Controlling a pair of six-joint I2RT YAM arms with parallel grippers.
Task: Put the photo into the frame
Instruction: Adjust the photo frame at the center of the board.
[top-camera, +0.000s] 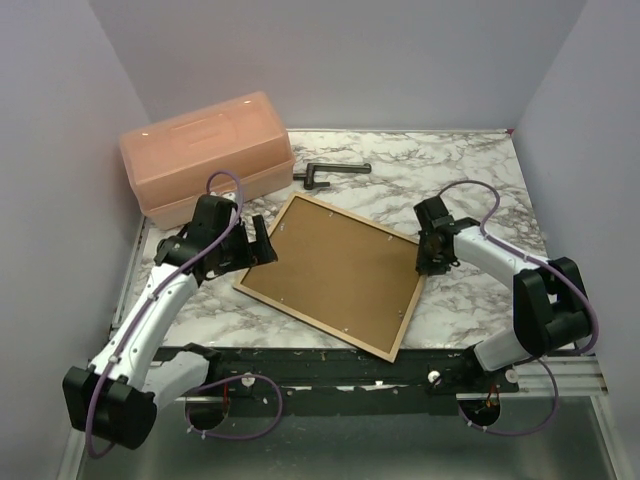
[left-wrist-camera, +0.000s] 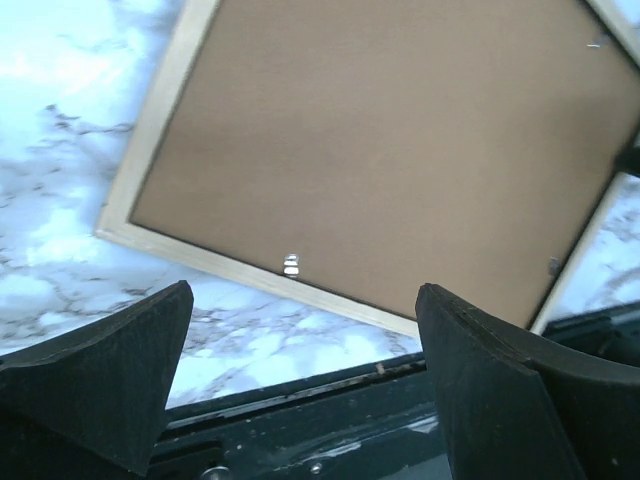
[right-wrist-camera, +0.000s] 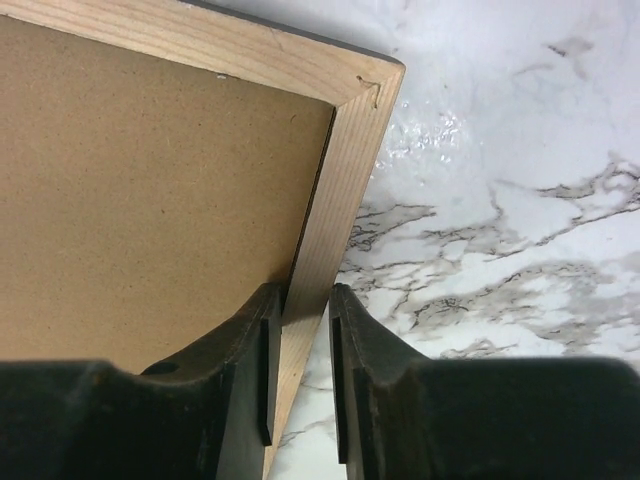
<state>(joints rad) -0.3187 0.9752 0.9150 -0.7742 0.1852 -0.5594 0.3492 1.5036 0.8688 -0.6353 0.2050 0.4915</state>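
The frame lies on the marble table with its tan wood rim up and the brown backing board filling it. The photo is hidden. My right gripper is at the frame's right edge. In the right wrist view it is closed across the wood rim, one finger on the board side and one outside. My left gripper is open and empty above the frame's left corner. In the left wrist view it spreads wide over the rim and the board.
A pink plastic box stands at the back left. A black clamp-like tool lies behind the frame. A black rail runs along the table's near edge. Grey walls close in on both sides.
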